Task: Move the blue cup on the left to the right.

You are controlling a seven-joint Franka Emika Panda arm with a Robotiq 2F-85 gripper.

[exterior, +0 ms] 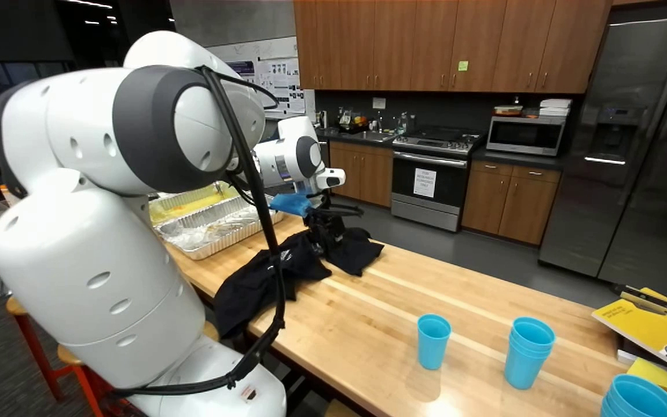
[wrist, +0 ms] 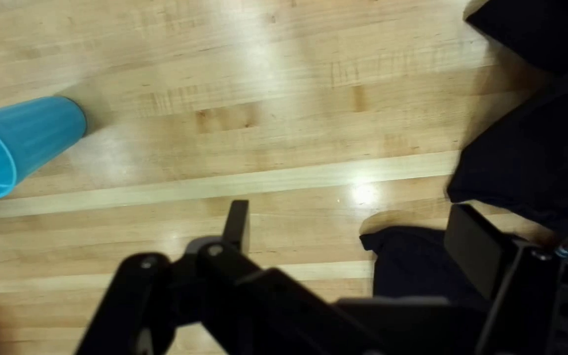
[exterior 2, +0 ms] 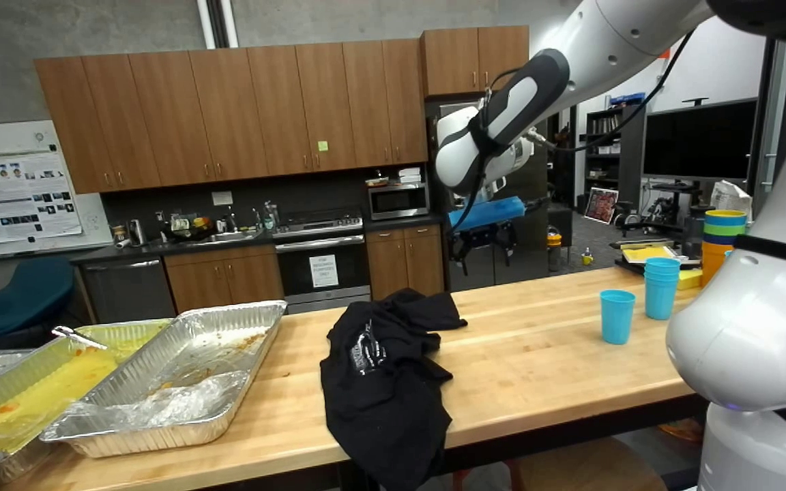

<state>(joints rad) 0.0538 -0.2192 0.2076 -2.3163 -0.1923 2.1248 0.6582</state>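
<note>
Light-blue plastic cup (exterior: 433, 346) stands upright on the wooden table (exterior: 362, 301), left of the stacked cups (exterior: 526, 358) and apart from them in both exterior views. Gripper (wrist: 355, 238) is positioned above the table with its fingers (wrist: 474, 251) spread wide. Black cloth (exterior 2: 386, 402) lies well left of the cup, draped over the near table edge.

Wall (exterior 2: 338, 20) gray | brown cabinets (exterior 2: 229, 112) above dark counter (exterior: 519, 161) | stove (exterior: 450, 185) between lower cabinets (exterior: 513, 200) | tall fridge (exterior: 588, 197) | floor (exterior: 478, 252) gray | teal chair (exterior 2: 24, 290) near whiteboard (exterior 2: 94, 221) | dark television (exterior 2: 700, 143) | pale wood table (exterior 2: 536, 361), glare spots (wrist: 363, 193) on top
</note>
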